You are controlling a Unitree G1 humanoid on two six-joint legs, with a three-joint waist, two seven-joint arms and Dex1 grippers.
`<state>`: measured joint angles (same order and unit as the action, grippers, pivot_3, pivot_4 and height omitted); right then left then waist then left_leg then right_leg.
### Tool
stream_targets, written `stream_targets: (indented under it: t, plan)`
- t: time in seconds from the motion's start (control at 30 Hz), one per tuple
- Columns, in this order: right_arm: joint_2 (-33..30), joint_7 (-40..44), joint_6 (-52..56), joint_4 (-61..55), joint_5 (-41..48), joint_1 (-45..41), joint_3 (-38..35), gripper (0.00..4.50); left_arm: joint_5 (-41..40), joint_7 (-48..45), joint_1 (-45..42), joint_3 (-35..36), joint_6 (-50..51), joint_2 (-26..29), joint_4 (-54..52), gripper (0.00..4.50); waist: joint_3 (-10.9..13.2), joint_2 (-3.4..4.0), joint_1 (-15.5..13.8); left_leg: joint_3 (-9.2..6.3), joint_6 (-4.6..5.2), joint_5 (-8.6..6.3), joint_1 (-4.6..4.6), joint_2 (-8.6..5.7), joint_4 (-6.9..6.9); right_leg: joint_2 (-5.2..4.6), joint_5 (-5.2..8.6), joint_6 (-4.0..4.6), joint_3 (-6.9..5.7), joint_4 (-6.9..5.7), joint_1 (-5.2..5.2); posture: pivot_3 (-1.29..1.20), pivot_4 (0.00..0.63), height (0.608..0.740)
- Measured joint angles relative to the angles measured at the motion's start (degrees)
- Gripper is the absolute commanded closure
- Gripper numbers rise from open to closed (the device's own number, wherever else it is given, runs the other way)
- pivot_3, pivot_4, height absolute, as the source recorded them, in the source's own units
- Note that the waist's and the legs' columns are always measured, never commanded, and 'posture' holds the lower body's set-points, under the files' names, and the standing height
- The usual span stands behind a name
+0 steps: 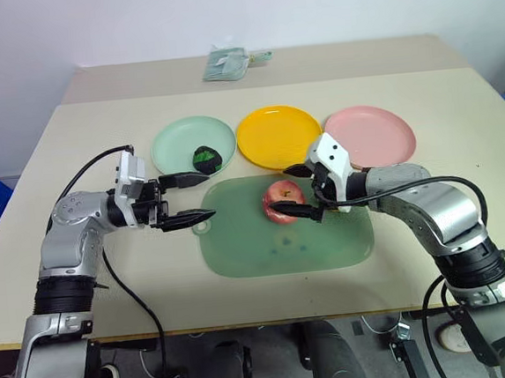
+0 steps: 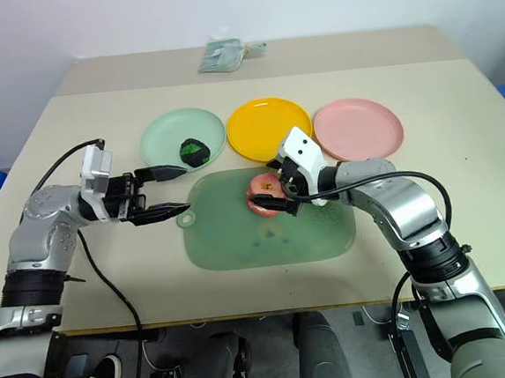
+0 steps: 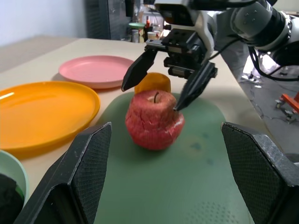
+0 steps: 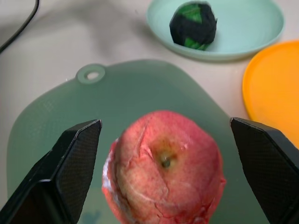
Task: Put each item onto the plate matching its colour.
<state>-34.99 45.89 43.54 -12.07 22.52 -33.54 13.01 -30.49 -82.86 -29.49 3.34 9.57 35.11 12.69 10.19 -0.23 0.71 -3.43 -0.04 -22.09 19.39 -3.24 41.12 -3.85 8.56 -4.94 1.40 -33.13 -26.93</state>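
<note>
While spread wide, right gripper [image 4: 163, 154] straddles the apple [image 4: 163, 175] without touching.

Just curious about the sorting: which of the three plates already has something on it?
The mint green plate: the dark green-and-black ball sits on it. The yellow plate and pink plate are both bare.

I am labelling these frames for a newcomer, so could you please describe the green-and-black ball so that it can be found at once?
Start at the row of three round plates across the table and take the mint green plate, the one on the robot's left. The green-and-black ball sits on it near the green mat, the only dark item and the only one already on a plate.
</note>
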Motion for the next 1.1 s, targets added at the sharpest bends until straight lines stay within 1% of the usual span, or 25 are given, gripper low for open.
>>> stream_targets:
  t: [0.13,0.17,0.2,0.23,0.27,0.3,0.37,0.47,0.57,0.63,0.73,0.9,0.97,1.0,1.03,1.1]
  plan:
    - [0.09,0.55,-0.10,2.04,-2.29,-0.37,1.83,0.00,0.00,1.19,0.68,0.07,-0.08,-0.17,-1.54,0.71,0.00,0.00,0.04,0.01,0.00,0.00,-0.01,0.02,-0.02,0.01,0.00,0.00,0.00,-0.01,0.00,0.00,0.150,0.740]
    - [-0.01,0.77,-0.06,2.46,-2.77,-0.37,2.13,0.54,0.00,1.44,0.87,0.08,-0.10,-0.24,-1.71,0.65,0.00,0.00,0.05,0.01,0.00,0.00,-0.01,0.02,-0.02,0.02,0.00,0.00,0.00,-0.01,0.00,0.00,0.150,0.740]
    - [0.01,1.15,-0.01,2.55,-3.05,-0.37,2.31,0.80,0.00,1.70,1.14,0.08,-0.11,-0.24,-1.86,0.65,0.00,0.00,0.05,0.01,0.00,0.00,-0.01,0.02,-0.02,0.02,0.00,0.00,0.00,-0.01,-0.01,0.00,0.150,0.740]
    - [0.04,1.34,0.02,2.53,-3.06,-0.51,2.28,1.28,0.00,1.87,1.36,0.08,-0.11,-0.24,-1.98,0.65,0.00,0.00,0.04,0.01,0.00,0.00,-0.01,0.02,-0.02,0.01,0.00,0.00,0.00,-0.01,-0.01,0.00,0.150,0.740]
    - [0.06,1.63,0.11,2.52,-3.07,-0.73,2.24,1.59,0.01,1.93,1.68,0.08,-0.11,-0.24,-2.22,0.65,0.00,0.00,0.04,0.00,0.00,0.00,-0.01,0.02,-0.02,0.02,0.00,0.00,0.00,-0.01,-0.01,0.00,0.150,0.740]
    - [0.13,1.70,0.19,2.51,-3.06,-0.74,2.13,1.78,0.01,2.01,1.75,0.08,-0.10,-0.23,-2.26,0.65,0.00,0.00,0.01,0.00,0.00,0.00,-0.01,0.02,-0.01,0.02,0.00,0.00,0.00,-0.01,-0.01,0.00,0.150,0.740]
    - [0.90,1.38,0.63,2.57,-2.45,-0.74,1.17,1.78,0.01,2.22,1.74,0.12,-0.11,-0.23,-2.33,0.65,0.00,0.00,-0.02,0.00,0.00,0.00,0.00,0.02,-0.01,0.01,0.00,0.00,0.00,-0.01,-0.01,0.00,0.150,0.740]
    - [5.28,-0.35,1.84,2.84,2.03,-2.09,-5.31,1.78,0.00,3.10,1.60,0.16,-0.11,-0.42,-2.33,0.65,0.01,0.01,0.02,0.00,-0.01,0.00,0.01,0.02,-0.02,0.01,0.00,0.00,0.01,-0.03,-0.05,0.00,0.150,0.740]
    - [6.46,-4.59,-0.13,5.63,2.64,-6.28,-11.50,1.78,0.00,3.54,1.32,0.15,-0.16,-1.00,-2.32,0.65,0.01,0.01,0.02,0.01,-0.01,0.01,0.01,0.01,-0.02,0.00,0.00,0.00,0.01,-0.03,-0.06,0.00,0.150,0.740]
    - [6.25,-8.03,-2.97,9.12,0.45,-8.30,-14.41,1.78,0.00,3.73,1.28,0.16,-0.25,-1.22,-2.31,0.65,0.00,0.00,-0.20,-0.01,-0.01,0.00,0.03,0.00,-0.03,0.00,0.00,0.00,0.00,-0.02,-0.05,0.00,0.150,0.740]
    - [4.40,-14.24,-9.82,17.00,-6.28,-8.97,-15.01,1.78,0.01,4.26,0.59,0.16,-0.50,-1.73,-2.08,0.65,0.00,0.00,-0.11,0.03,0.00,0.00,0.05,-0.04,-0.04,-0.04,0.00,0.00,0.01,0.01,-0.05,0.00,0.150,0.740]
    - [2.98,-21.42,-16.24,27.80,-13.96,-9.03,-15.49,1.78,0.24,4.68,-0.26,0.13,-1.70,-2.32,-1.92,0.65,0.01,0.02,0.39,0.12,0.00,0.00,0.06,-0.01,-0.10,-0.03,0.00,0.00,0.05,-0.02,-0.13,0.00,0.150,0.740]
    - [2.64,-22.29,-16.85,30.63,-15.05,-9.02,-15.97,0.72,0.48,4.76,-0.29,0.13,-1.92,-2.42,-1.74,0.65,0.01,0.02,0.50,0.13,-0.01,0.01,0.05,0.01,-0.11,-0.01,0.00,0.00,0.07,-0.04,-0.15,0.00,0.150,0.740]
    - [2.74,-22.29,-17.02,31.33,-14.96,-9.02,-16.27,0.28,0.56,4.77,-0.29,0.13,-2.16,-2.43,-1.57,0.65,0.01,0.02,0.56,0.14,-0.01,0.01,0.05,0.03,-0.11,0.01,0.00,0.00,0.08,-0.06,-0.16,0.00,0.150,0.740]
    - [2.77,-22.28,-17.13,31.48,-14.96,-9.02,-16.32,0.04,0.58,4.77,-0.29,0.13,-2.24,-2.44,-1.57,0.65,0.01,0.02,0.56,0.14,-0.01,0.01,0.05,0.04,-0.11,0.02,0.00,0.00,0.08,-0.06,-0.17,0.00,0.150,0.740]
    - [2.97,-22.46,-17.84,31.48,-14.97,-9.03,-16.46,0.04,0.65,4.74,-0.29,0.13,-2.33,-2.43,-1.56,0.65,0.01,0.03,0.49,0.13,-0.01,0.01,0.05,0.04,-0.11,0.02,0.00,0.00,0.08,-0.06,-0.17,0.00,0.150,0.740]
